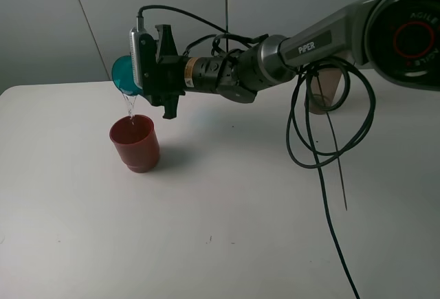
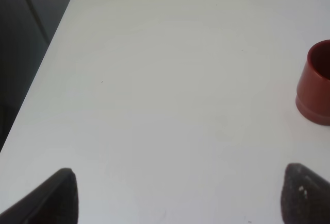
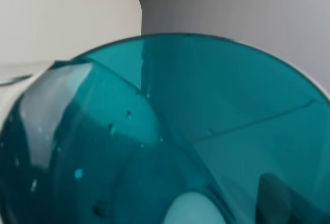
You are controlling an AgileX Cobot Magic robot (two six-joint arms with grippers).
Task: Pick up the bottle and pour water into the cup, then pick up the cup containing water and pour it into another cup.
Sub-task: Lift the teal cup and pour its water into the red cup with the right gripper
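Right claw [image 1: 137, 75] is clamped on the teal cup [image 1: 122, 72], wrist rolled so the cup lies tipped on its side, mouth angled down over the red cup [image 1: 135, 144]. A thin water stream [image 1: 129, 106] falls from the teal rim into the red cup. The cup is held high and just above the red rim, likely so the stream lands inside and nothing bumps. Right wrist view is filled by the teal wall, with droplets on it and a dark finger [image 3: 273, 198] at one edge, which fits a side grip.

The red cup stands upright on the white table [image 1: 240, 230], near its far left part. This looks like the second pour, under way.

Left claw [image 2: 178, 198]: tips wide apart, holding nothing, low over bare table, with the red cup off to one side. Looks parked out of the way.

A tan shape [image 1: 335, 86] behind the cables may be the bottle; mostly hidden, cannot tell.

Writing: "PIPER" on the right arm link [image 1: 313, 43]; "AGILE" partly legible on the round joint cap [image 1: 412, 34].
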